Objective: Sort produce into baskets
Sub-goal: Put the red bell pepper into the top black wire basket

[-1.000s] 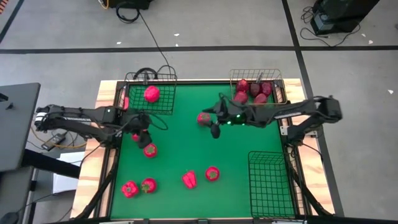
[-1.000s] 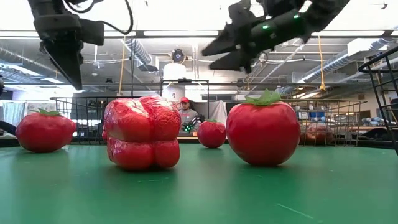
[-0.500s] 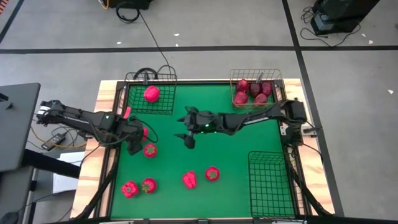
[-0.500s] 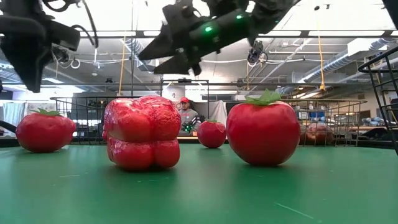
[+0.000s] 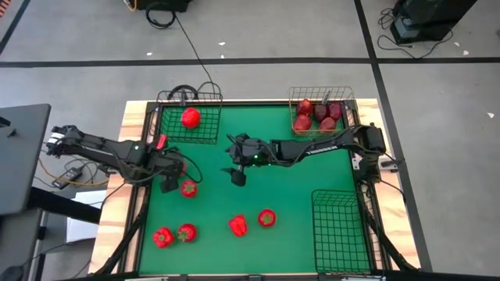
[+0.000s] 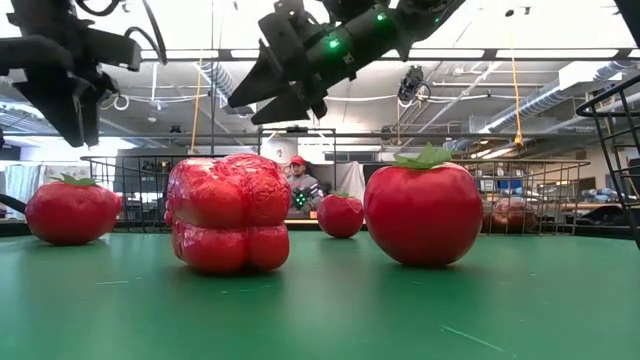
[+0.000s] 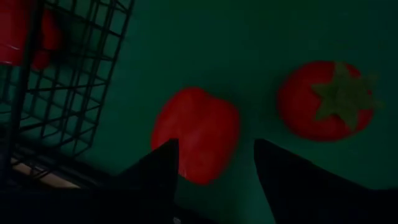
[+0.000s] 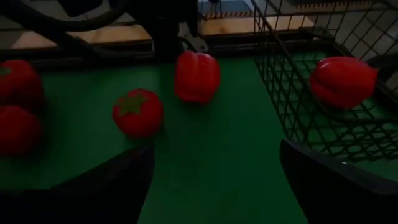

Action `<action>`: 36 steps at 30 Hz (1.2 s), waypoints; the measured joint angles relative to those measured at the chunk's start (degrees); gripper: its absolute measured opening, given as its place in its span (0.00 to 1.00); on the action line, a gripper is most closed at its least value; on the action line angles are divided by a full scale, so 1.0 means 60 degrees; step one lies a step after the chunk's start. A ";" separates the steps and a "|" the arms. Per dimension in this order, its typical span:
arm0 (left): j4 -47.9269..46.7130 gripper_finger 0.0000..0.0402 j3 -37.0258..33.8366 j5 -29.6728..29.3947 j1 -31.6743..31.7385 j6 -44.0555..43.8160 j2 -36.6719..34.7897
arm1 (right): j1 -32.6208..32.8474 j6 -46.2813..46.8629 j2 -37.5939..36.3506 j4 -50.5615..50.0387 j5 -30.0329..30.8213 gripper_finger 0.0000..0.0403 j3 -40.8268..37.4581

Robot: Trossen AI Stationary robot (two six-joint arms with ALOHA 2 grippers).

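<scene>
Item: pepper [image 7: 196, 134], at the tomato's [image 7: 326, 99] nine o'clock; probably light, glossy, slippery. Grip across lobes. Left tool [image 7: 214, 165] half-open, empty; right tool [image 8: 214, 168] wide, empty.

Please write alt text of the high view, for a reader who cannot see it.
Two dark arms reach over a green table: the left hand beside a tomato, the right hand open at centre. Four red items lie in front; the gold basket holds apples.

Table: my green mat [image 5: 258, 195] on a pale wooden frame [image 5: 125, 133].
Floor: grey, crossed by black tape lines [image 5: 234, 62]; a black cable [image 5: 191, 47] trails to the table.
Beside me: a dark desk [image 5: 19, 156].
Room beyond: a seated person in a red cap [image 6: 297, 182].
</scene>
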 joint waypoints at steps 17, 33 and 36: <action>0.0200 0.98 -0.0324 -0.0153 0.1187 0.2290 0.3054 | -0.0004 -0.0206 -0.0055 -0.0522 -0.0010 0.88 -0.0004; 0.1018 0.97 -0.0510 0.0583 0.3578 0.2601 0.3688 | 0.0000 -0.0202 -0.0055 -0.0895 -0.0154 0.88 -0.0004; 0.1458 0.97 -0.0485 0.1005 0.3900 0.2591 0.4032 | 0.0004 -0.0202 -0.0055 -0.0948 -0.0233 0.88 -0.0007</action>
